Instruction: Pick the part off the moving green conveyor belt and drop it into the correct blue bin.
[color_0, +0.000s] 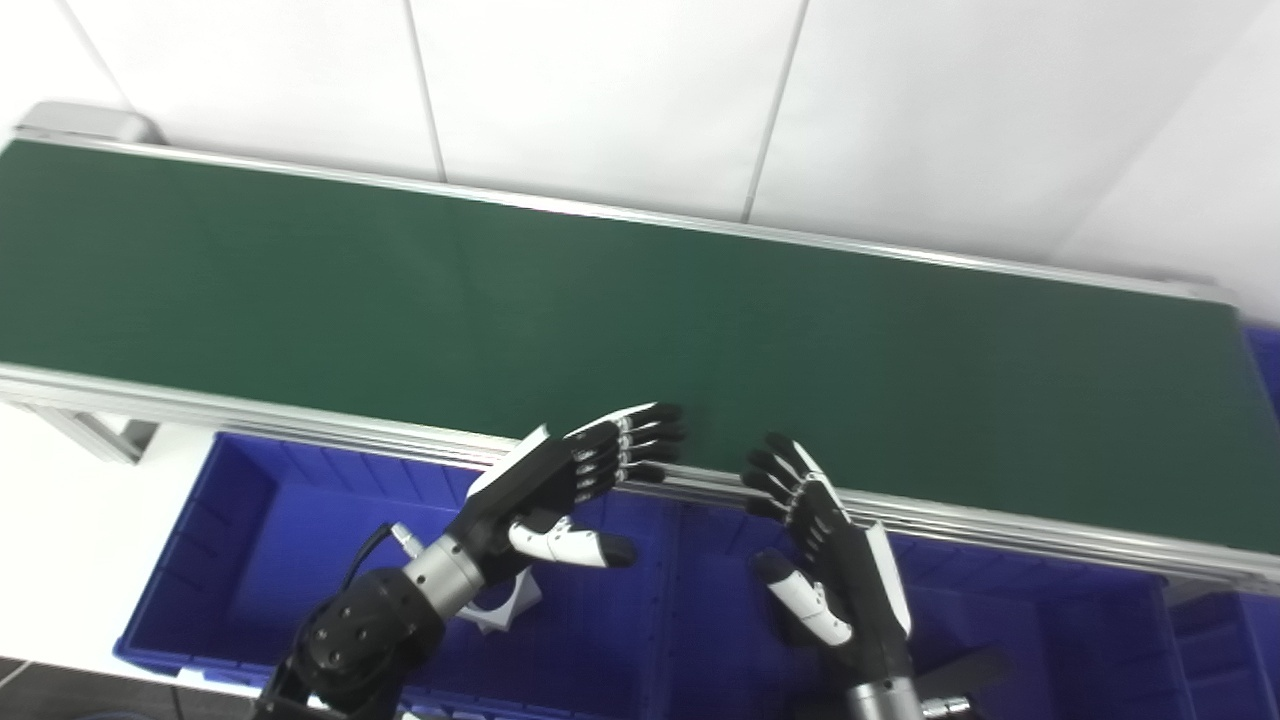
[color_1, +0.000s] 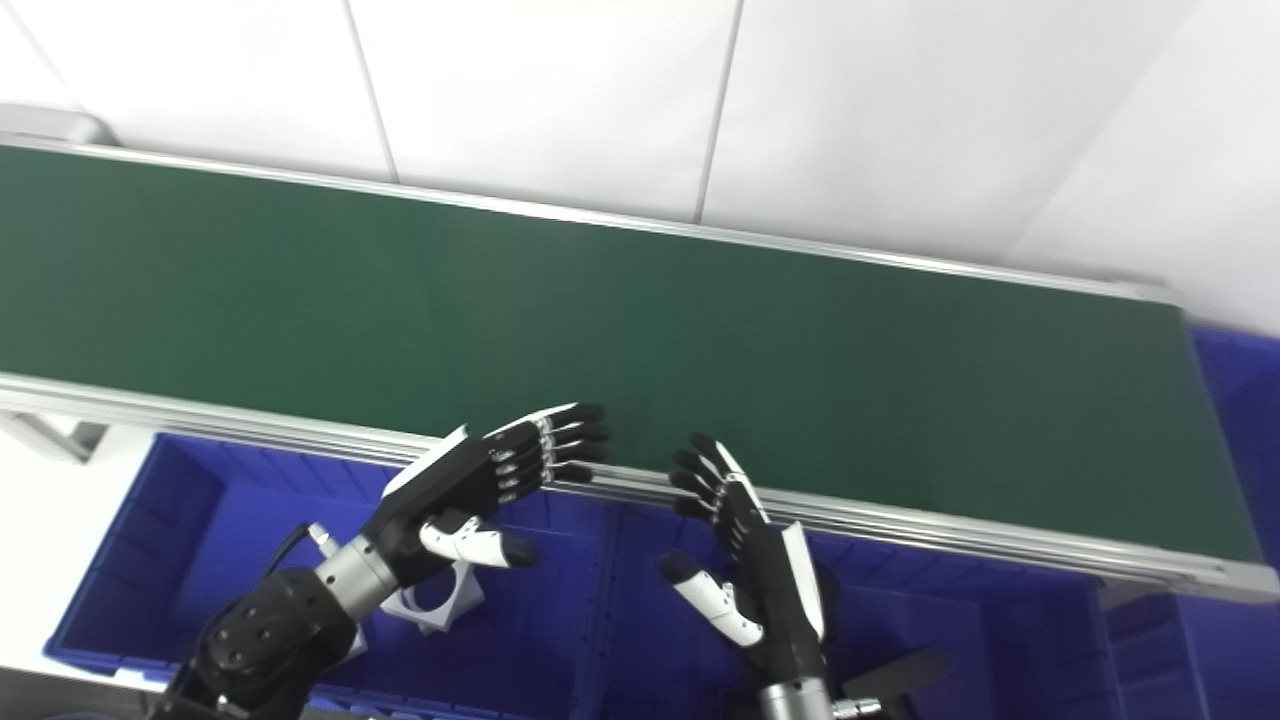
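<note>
Both my hands hang empty with fingers spread above the blue bins, fingertips at the near rail of the belt (color_0: 600, 290): left hand (color_0: 560, 480), right hand (color_0: 825, 540). One white part (color_1: 435, 600) lies in the left bin (color_1: 150, 540), just under my left wrist; the right bin (color_0: 1050, 640) sits beside it.

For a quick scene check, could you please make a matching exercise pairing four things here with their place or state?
Things:
1. conveyor belt
2. left hand
3. white part
4. right hand

Descriptions:
A. lying in the left blue bin
B. open, above the right blue bin
C. green, nothing on it
D. open, above the white part

Pairs: 1-C, 2-D, 3-A, 4-B
</note>
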